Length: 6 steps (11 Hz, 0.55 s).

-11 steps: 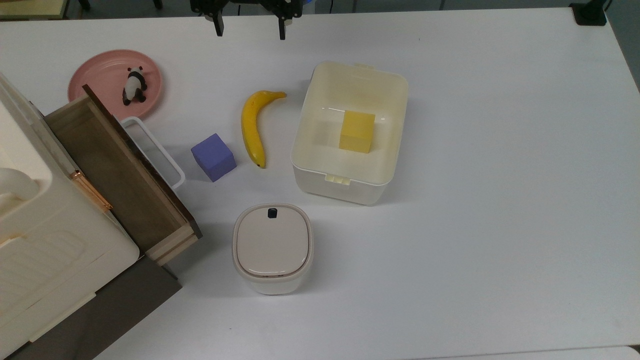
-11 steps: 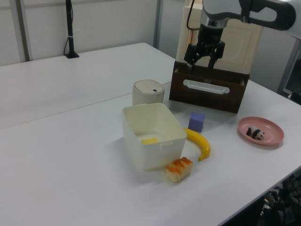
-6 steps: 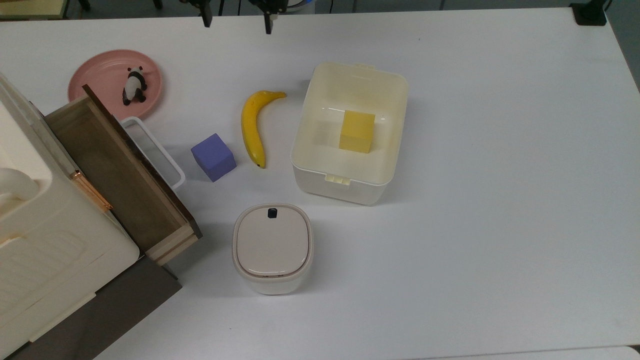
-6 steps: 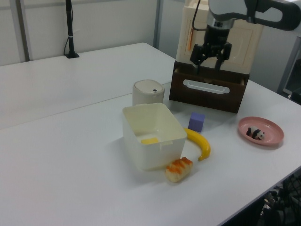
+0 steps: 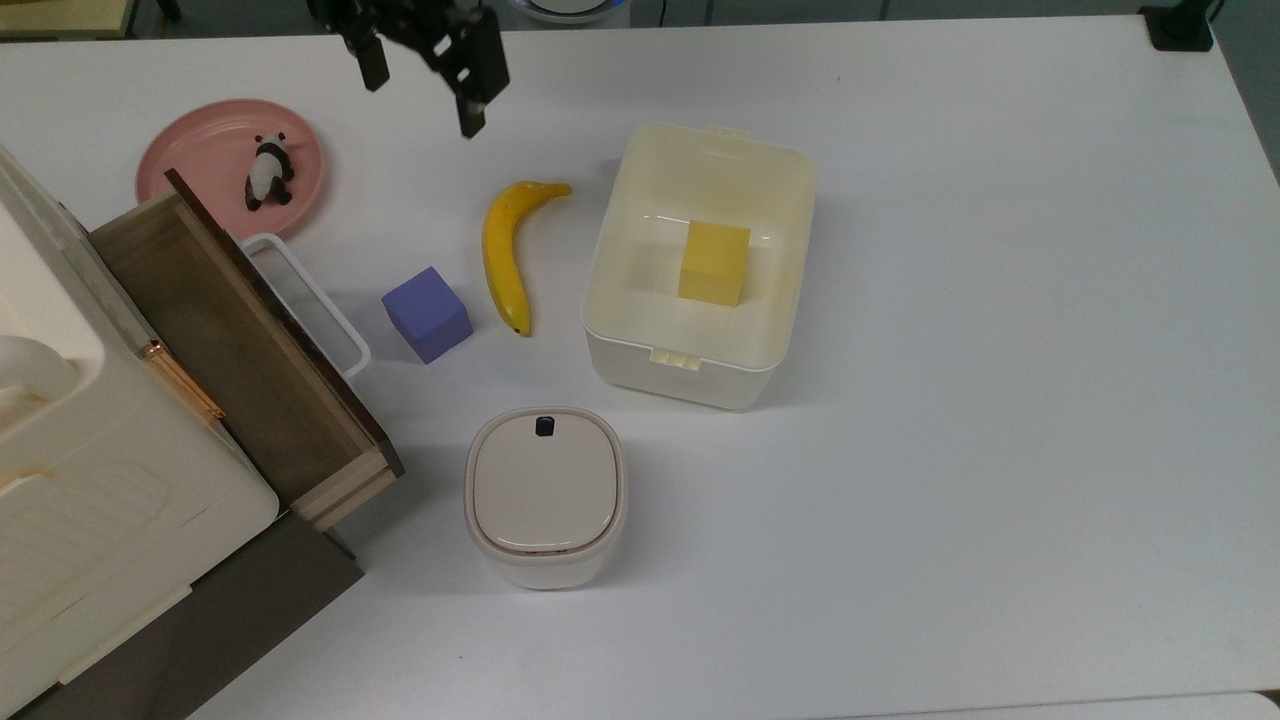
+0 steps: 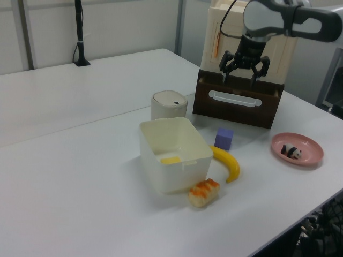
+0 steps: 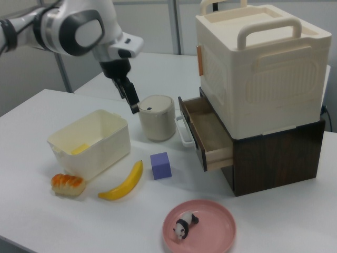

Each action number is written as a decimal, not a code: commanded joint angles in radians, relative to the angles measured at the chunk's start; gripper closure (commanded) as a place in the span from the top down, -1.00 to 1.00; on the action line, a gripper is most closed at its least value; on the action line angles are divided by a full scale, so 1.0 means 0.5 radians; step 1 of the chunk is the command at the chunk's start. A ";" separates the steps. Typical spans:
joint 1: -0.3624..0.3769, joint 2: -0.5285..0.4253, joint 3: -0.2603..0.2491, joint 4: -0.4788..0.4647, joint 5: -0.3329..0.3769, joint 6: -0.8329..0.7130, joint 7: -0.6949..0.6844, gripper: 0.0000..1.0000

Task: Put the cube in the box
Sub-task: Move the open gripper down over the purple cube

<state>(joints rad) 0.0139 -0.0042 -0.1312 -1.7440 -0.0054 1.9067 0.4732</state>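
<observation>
Since the earlier frames the black two-finger gripper (image 5: 420, 85) is sitting further toward the top view's left and lower in the picture, with its fingers spread apart and holding nothing. It is hanging in the air above the white table (image 5: 1000, 400), between the round pink plate (image 5: 200, 150) and the cream-white rectangular plastic box (image 5: 610, 300) in the top view. In the left view the gripper (image 6: 242, 79) is showing in front of the open brown wooden drawer (image 6: 236, 110).

The small matte purple-blue cube (image 5: 427, 314) is resting on the table, well apart from the gripper. In the top view it is lying between the drawer's white handle (image 5: 310, 295) and the yellow curved banana (image 5: 505, 250), outside the box. A yellow block (image 5: 714, 262) is sitting inside the box. The rounded beige bin with a black button (image 5: 545, 495) is standing closed below the cube in the top view. A small panda figure (image 5: 268, 172) is lying on the pink plate. In the left view an orange and white bread-like toy (image 6: 203, 193) is lying just beside the box (image 6: 161, 176), near the banana (image 6: 228, 163).
</observation>
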 commanded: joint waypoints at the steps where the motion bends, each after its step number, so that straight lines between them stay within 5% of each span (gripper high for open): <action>1: 0.012 0.054 -0.096 -0.113 0.020 0.199 0.460 1.00; 6: 0.040 0.235 -0.130 -0.184 0.020 0.417 0.535 1.00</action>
<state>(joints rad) 0.0147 0.0893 -0.1873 -1.8181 -0.0054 2.0671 0.7113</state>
